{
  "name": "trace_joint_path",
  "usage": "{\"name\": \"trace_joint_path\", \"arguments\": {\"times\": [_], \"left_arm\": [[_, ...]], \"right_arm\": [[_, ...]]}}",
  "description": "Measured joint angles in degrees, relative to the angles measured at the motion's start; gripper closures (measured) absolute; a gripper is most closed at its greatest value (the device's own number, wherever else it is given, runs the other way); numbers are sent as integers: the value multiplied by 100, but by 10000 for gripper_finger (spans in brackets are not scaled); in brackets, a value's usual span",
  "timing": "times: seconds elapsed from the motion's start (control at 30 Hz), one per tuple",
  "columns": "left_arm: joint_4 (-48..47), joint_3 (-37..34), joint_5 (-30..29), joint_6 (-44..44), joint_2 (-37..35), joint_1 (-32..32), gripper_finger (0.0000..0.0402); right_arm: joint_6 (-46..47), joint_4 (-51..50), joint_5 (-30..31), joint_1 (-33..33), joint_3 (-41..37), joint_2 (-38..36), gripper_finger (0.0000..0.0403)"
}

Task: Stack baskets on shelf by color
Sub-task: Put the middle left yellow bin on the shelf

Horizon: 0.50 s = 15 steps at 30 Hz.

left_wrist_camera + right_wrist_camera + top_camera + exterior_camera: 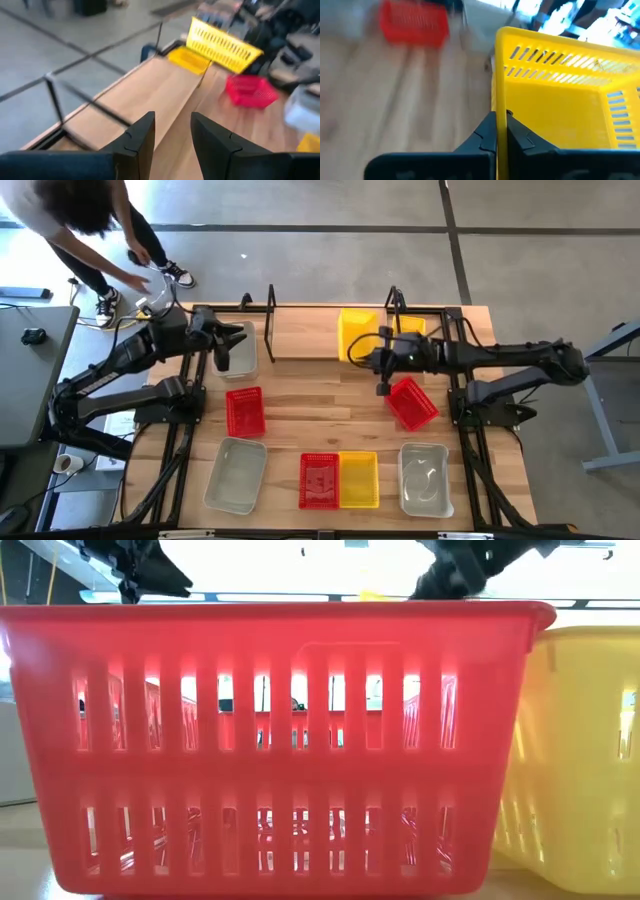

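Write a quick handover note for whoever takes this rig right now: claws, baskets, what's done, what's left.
Right claw: shut on the rim of a yellow basket, held at the shelf near another yellow one.
Left claw: open, empty, at the shelf's left end by a clear basket.
On the table: two red, three clear, a red-and-yellow pair.
Left: set the yellow down, then shelve the rest by color.
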Motion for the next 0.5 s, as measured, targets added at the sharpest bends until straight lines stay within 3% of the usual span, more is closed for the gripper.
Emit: {"name": "trace_joint_path", "arguments": {"times": [0.23,0.5], "left_arm": [[-963,483,-178,326,501,0,284],[-1893,675,-595,582,816,0,284]], "right_arm": [[-734,-521,-469,-964,0,445,403],[-994,-500,-840,-1500,0,1148,403]]}}
